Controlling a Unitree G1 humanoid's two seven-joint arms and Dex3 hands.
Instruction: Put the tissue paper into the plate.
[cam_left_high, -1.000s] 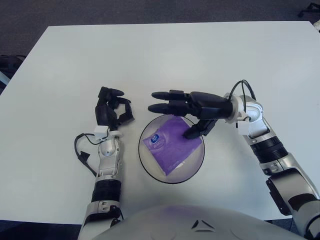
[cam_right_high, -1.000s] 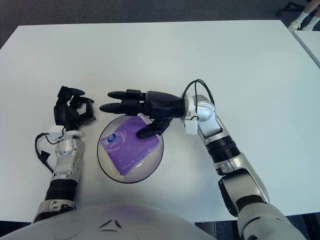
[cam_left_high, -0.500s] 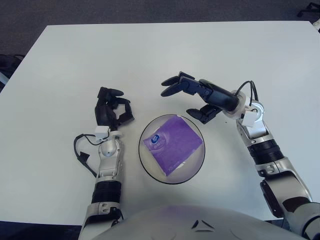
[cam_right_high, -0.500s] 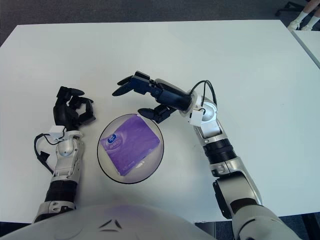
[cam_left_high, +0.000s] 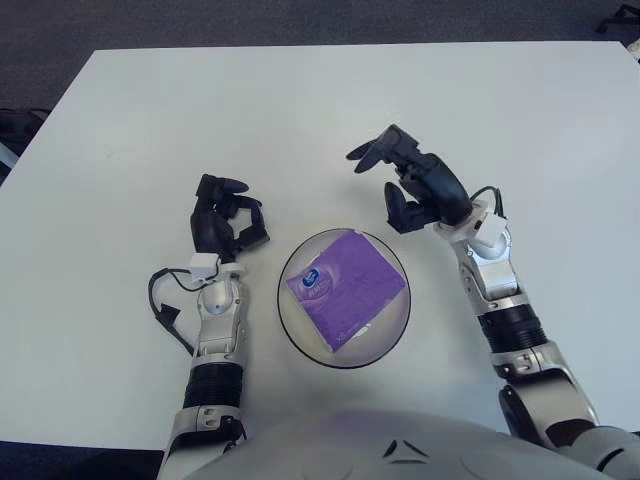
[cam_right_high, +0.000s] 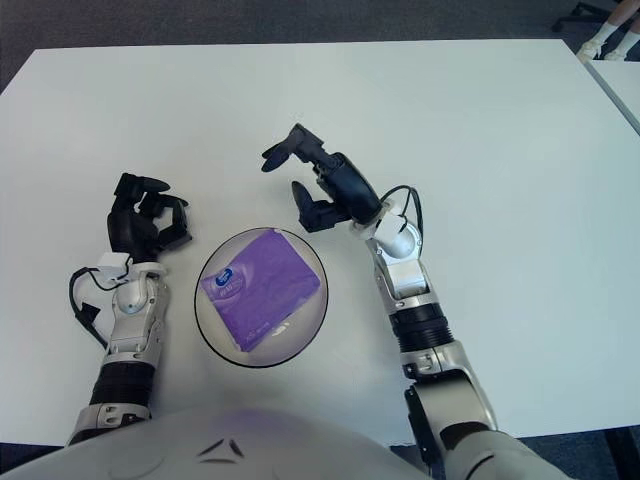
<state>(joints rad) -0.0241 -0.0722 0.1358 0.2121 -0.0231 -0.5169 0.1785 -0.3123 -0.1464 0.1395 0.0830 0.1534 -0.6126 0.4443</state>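
Left eye view: right hand (cam_left_high: 415, 185) raised, fingers loosely spread, holding nothing. Purple tissue pack (cam_left_high: 345, 289) lies inside the glass plate (cam_left_high: 291, 322), below and to the left of that hand, apart from it. Left hand (cam_left_high: 226, 222) shows left of the plate, fingers curled, empty.

Right eye view: same layout; right hand (cam_right_high: 330, 190) above the plate's (cam_right_high: 207, 318) upper right rim, clear of the tissue pack (cam_right_high: 262, 287). White table (cam_right_high: 500, 140) underneath.

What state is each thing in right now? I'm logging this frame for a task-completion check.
tissue paper: lying flat in the plate, not held.
plate: upright on the table, holding the tissue paper.
right hand: open, raised beyond the plate, holding nothing.
left hand: fingers curled, empty, left of the plate.
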